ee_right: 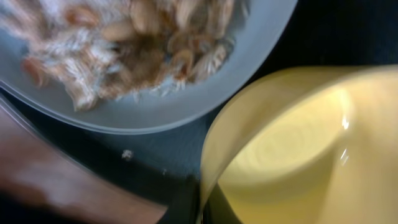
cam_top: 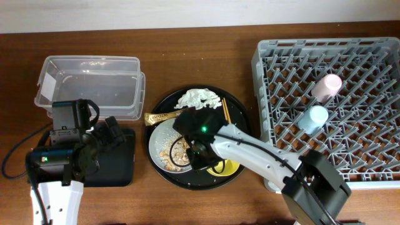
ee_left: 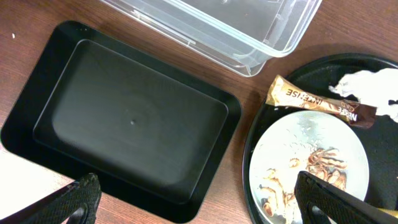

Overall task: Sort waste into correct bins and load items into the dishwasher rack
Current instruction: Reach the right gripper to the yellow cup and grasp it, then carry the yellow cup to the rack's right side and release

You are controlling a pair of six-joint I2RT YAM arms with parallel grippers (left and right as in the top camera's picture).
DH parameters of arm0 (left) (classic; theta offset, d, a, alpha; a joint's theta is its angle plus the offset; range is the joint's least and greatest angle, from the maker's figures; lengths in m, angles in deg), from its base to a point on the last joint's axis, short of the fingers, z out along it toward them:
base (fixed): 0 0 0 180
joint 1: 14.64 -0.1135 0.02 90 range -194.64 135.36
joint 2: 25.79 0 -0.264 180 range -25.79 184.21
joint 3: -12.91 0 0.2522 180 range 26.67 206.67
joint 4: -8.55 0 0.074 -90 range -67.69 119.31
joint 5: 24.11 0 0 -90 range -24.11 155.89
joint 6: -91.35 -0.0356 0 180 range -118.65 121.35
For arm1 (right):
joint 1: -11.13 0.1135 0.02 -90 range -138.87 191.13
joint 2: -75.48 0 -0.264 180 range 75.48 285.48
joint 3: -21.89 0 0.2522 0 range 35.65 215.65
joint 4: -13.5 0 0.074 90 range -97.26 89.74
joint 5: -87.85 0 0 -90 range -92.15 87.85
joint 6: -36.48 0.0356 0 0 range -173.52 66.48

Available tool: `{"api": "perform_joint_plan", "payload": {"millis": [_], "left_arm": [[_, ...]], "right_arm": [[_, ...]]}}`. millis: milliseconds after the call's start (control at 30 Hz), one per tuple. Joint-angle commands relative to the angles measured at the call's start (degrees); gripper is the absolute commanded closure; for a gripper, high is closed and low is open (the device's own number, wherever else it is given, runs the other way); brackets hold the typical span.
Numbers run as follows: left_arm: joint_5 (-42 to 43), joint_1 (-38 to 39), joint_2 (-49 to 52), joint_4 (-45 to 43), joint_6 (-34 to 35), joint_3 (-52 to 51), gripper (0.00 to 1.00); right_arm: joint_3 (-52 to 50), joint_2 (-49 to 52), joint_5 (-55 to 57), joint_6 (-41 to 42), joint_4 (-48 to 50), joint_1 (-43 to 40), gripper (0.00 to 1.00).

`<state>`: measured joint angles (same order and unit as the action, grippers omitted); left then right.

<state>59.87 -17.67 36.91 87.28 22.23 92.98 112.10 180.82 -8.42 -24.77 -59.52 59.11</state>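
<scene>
I take the round black tray (cam_top: 239, 128) in the middle of the worktop (cam_top: 187, 50) as my marker. On it lies the grey plate (cam_top: 164, 139) with beige food scraps (cam_top: 172, 152), towards its left side. The white tissue (cam_top: 199, 99) sits at its far edge, the brown-and-gold wrapper (cam_top: 164, 116) at its upper left rim, and the chopsticks (cam_top: 225, 111) lie just right of the tissue. The yellow bowl (cam_top: 231, 167) is at its near right edge, just beside the plate.

My right hand (cam_top: 200, 155) hangs low over the tray, above the spot where plate and bowl meet. Its wrist view shows the bowl's rim and the scraps up close, and its fingers are shut.

My left hand (ee_left: 198, 182) hovers left of the tray over the shallow black tray (ee_left: 130, 118), fingers (ee_left: 81, 196) spread wide with nothing between them. The clear tub (cam_top: 87, 84) stands behind that tray.

Right of the round tray is the grey rack (cam_top: 350, 144), with the pink cup (cam_top: 327, 86) and the blue cup (cam_top: 311, 117) among its pegs.
</scene>
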Motion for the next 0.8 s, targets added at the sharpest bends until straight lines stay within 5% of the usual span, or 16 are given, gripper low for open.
{"api": "perform_joint_plan", "payload": {"millis": [0,133,233,300,467,600,767], "left_arm": [[-0.3,-0.1,-0.2,-0.1,1.0,0.6,0.00],[-0.3,-0.1,-0.2,-0.1,1.0,0.6,0.01],[-0.3,-0.1,-0.2,-0.1,1.0,0.6,0.01],[-0.3,-0.1,-0.2,-0.1,1.0,0.6,0.01],[-0.3,-0.1,-0.2,-0.1,1.0,0.6,0.00],[-0.3,-0.1,-0.2,-0.1,1.0,0.6,0.01],[-0.3,-0.1,-0.2,-0.1,1.0,0.6,0.01]], "right_arm": [[12.1,-0.3,-0.5,-1.4,-8.1,-3.9,0.96],[33.0,-2.5,-0.6,-11.8,-22.9,-20.2,0.96],[42.5,-4.0,-3.0,-17.1,-25.2,-36.6,0.96],[44.5,-3.8,-21.3,-30.2,-23.3,-56.8,0.96],[41.6,-0.9,-45.8,-38.4,-14.5,-83.4,0.96],[41.1,5.7,-61.3,-38.4,-6.3,-93.2,0.96],[41.1,19.1,-77.9,-38.4,-0.5,-94.9,0.96]]}}
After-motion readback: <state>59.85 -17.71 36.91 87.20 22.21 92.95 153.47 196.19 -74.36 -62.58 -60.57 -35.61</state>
